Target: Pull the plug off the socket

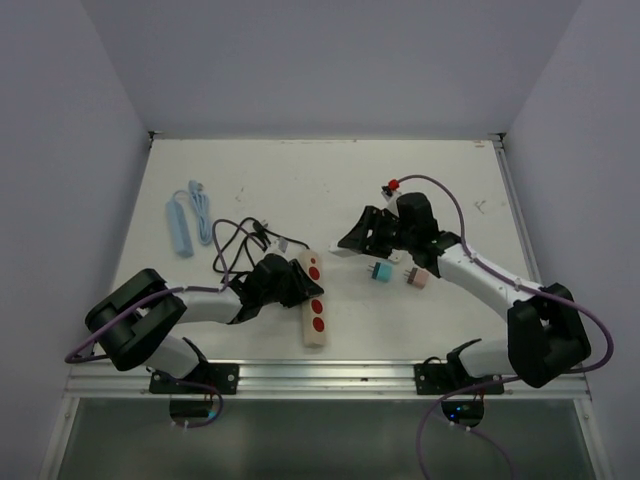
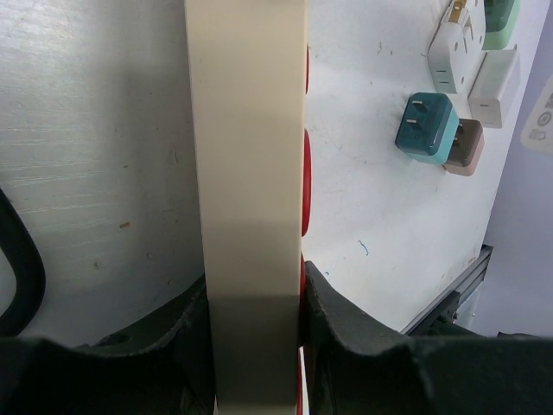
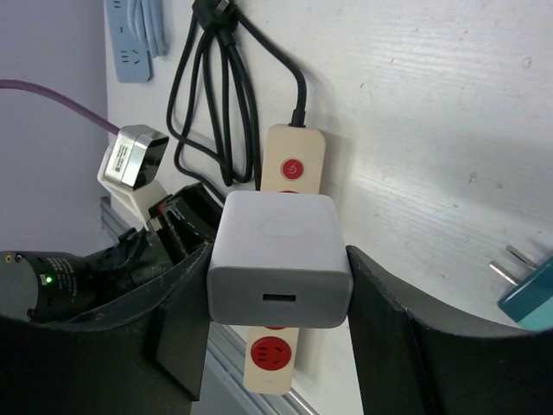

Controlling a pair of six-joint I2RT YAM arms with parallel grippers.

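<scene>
Two robot arms reach across a white bench from its near edge. The left arm comes in from the left, its jaws clenched on the beige power strip. The strip sits at the front middle of the bench, between the arms, and runs away from the near edge. From the left wrist, black fingers press both sides of the strip's plain cream flank, with red outlets edge-on along its right.

The right arm stretches in from the other side, its jaws grasping a white USB charger by two opposite faces, the port turned toward the wrist camera. The charger is off the strip. From above, the right jaws sit just past the strip's far end and to its right, apart from it. From the right wrist, the strip's outlets and a red switch show behind the charger.

A thin black cord leaves the strip's far end and lies looped on the bench, ending in a black plug. A teal adapter, prongs showing, and a pink adapter lie near each other beneath the right arm. A light blue power strip with its blue cord lies well apart at the left.
</scene>
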